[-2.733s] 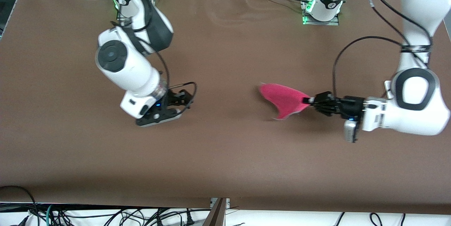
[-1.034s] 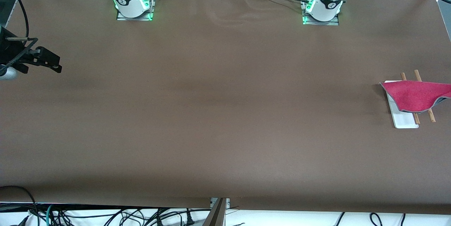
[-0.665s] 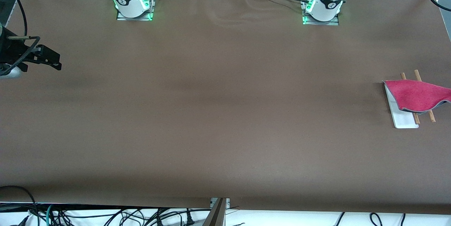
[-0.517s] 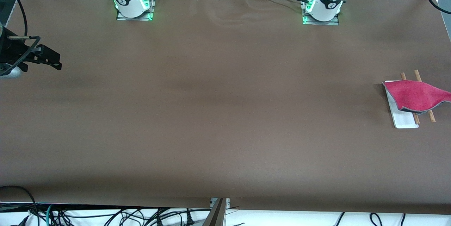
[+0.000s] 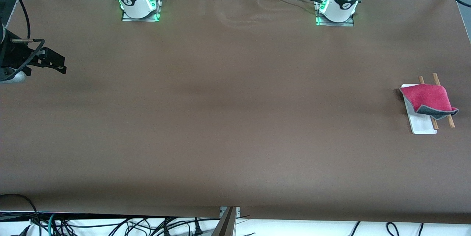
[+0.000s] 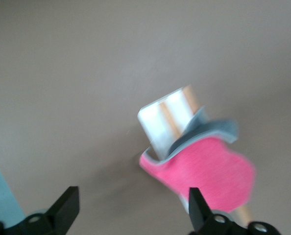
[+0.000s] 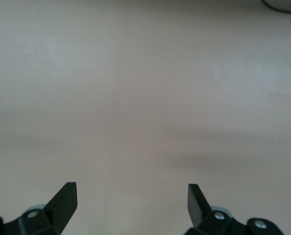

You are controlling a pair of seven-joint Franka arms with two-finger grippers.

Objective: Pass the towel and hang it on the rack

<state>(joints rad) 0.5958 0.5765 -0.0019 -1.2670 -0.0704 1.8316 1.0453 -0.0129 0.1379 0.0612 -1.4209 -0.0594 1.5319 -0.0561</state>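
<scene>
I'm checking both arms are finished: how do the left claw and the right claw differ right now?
The left claw hangs off to the side of the towel draped on the rack, at the left arm's end of the table; the right claw is over bare table at the right arm's end. The front view shows the right claw but not the left one. Both are open and hold nothing.

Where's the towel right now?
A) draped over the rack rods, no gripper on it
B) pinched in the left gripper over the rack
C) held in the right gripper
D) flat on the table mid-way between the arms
A: the towel lies over the rack rods, and the left gripper is open with nothing between its fingers; the right gripper is open too, over bare table.
</scene>
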